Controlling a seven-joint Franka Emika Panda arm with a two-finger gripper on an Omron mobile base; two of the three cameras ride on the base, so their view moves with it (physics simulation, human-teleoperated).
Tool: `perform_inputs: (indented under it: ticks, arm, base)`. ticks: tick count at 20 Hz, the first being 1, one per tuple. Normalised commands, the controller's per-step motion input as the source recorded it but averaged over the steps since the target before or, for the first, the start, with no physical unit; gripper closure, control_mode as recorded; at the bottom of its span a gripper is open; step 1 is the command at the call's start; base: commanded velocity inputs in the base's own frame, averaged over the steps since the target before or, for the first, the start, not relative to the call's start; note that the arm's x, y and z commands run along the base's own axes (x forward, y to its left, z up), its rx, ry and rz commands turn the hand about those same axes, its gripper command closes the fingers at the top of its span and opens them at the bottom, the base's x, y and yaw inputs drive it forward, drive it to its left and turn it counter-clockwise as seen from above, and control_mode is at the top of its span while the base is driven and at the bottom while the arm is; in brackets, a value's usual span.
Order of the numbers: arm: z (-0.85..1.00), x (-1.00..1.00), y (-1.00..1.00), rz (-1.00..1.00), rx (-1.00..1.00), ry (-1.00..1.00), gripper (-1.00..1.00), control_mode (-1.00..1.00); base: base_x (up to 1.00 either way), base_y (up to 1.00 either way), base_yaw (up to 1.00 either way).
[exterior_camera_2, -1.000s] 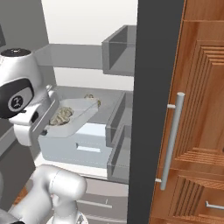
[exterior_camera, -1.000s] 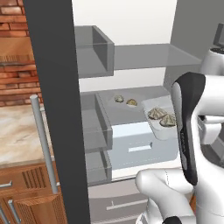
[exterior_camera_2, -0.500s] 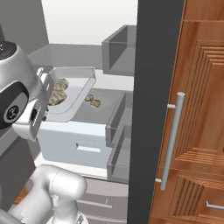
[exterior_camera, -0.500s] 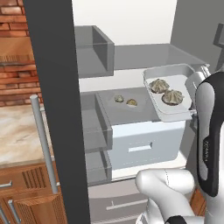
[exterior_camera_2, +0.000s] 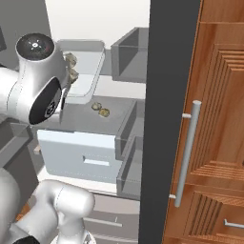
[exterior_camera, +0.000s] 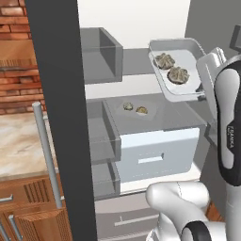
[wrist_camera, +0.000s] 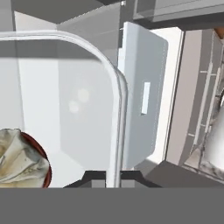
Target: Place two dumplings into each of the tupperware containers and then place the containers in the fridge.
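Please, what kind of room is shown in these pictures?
Most likely a home kitchen. An open fridge with a white interior holds grey shelves and a pale drawer; wooden cabinets with bar handles stand beside it, and a brick wall rises above a stone counter.

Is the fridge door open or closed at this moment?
Open. The fridge door stands swung aside, so its white inside, grey shelves and pale drawer are visible.

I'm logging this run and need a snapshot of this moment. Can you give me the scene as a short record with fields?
gripper: shut on the rim of the held container
held container: raised in front of the open fridge, above the drawer
its load: two dumplings
other container: rests on the shelf over the pale drawer, two dumplings in it
fridge door: open
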Motion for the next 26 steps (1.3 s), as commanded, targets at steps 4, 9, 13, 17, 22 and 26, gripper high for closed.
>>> perform_inputs:
  ticks: [4, 9, 13, 17, 22, 26]
  arm:
    - [0.22, 1.00, -0.19, 0.01, 0.09, 0.00, 1.00, -1.00]
    - [0.07, 1.00, -0.04, 0.00, 0.03, 0.00, 1.00, -1.00]
    - [0.01, 1.00, 0.00, 0.01, 0.04, 0.01, 1.00, -1.00]
    - [0.00, 1.00, 0.00, 0.02, 0.01, 0.00, 1.00, -1.00]
    - [0.00, 1.00, 0.00, 0.01, 0.02, 0.01, 1.00, -1.00]
    - [0.00, 1.00, 0.00, 0.02, 0.02, 0.01, 1.00, -1.00]
  base:
    - [0.00, 0.00, 0.00]
    - [0.00, 0.00, 0.00]
    - [0.00, 0.00, 0.00]
    - [0.00, 0.00, 0.00]
    - [0.00, 0.00, 0.00]
    - [0.00, 0.00, 0.00]
